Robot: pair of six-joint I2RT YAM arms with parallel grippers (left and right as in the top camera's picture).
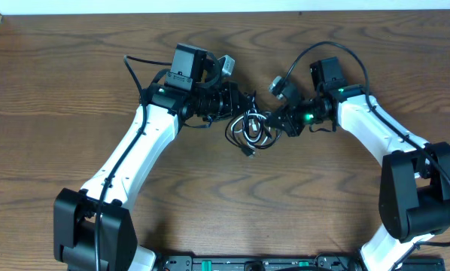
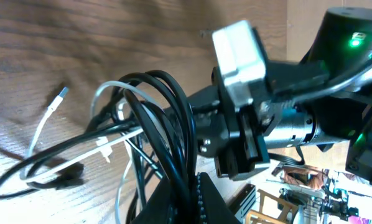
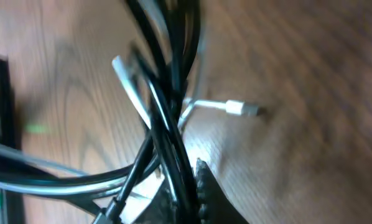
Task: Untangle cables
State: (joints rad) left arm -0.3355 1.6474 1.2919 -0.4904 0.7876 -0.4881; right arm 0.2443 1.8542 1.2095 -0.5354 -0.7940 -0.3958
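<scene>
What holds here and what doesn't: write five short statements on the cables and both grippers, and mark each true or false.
1. The left gripper and the right gripper meet at the cables near the middle of the table. True.
2. Every cable is black. False: a white cable with a white plug runs through the black ones.
3. The left gripper is shut on the cables. True.
4. The cables lie apart in straight lines. False: they are looped together in one bundle.
5. The right gripper stands wide open, clear of the bundle. False: it is shut on the cables.
</scene>
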